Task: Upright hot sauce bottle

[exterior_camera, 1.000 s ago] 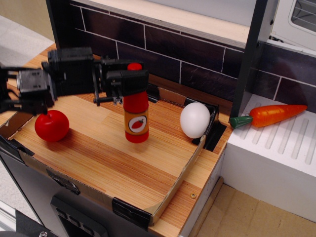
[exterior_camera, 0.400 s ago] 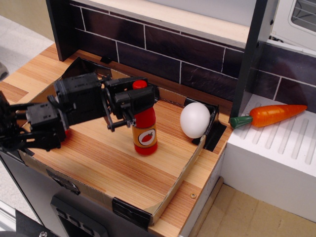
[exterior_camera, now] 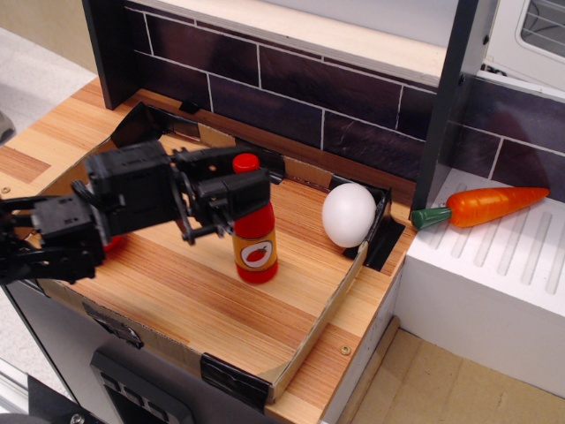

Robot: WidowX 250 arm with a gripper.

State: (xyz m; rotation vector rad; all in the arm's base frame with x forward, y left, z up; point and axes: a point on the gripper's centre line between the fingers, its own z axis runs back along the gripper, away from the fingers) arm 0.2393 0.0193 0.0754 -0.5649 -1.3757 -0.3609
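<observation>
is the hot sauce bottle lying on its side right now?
No. The hot sauce bottle stands cap-up on the wooden tray floor, with the tool around its neck.

Hot sauce bottle (exterior_camera: 255,240) upright on wooden tray (exterior_camera: 203,309), near centre – gripper (exterior_camera: 231,193) around its neck, arm reaching in from left. Egg (exterior_camera: 349,215) right of bottle, apart from it, by tray's right back corner. Carrot (exterior_camera: 481,206) further right, outside tray, lying on ribbed counter (exterior_camera: 503,283). Tiled wall (exterior_camera: 335,97) behind tray – apple mostly hidden behind arm at left
</observation>
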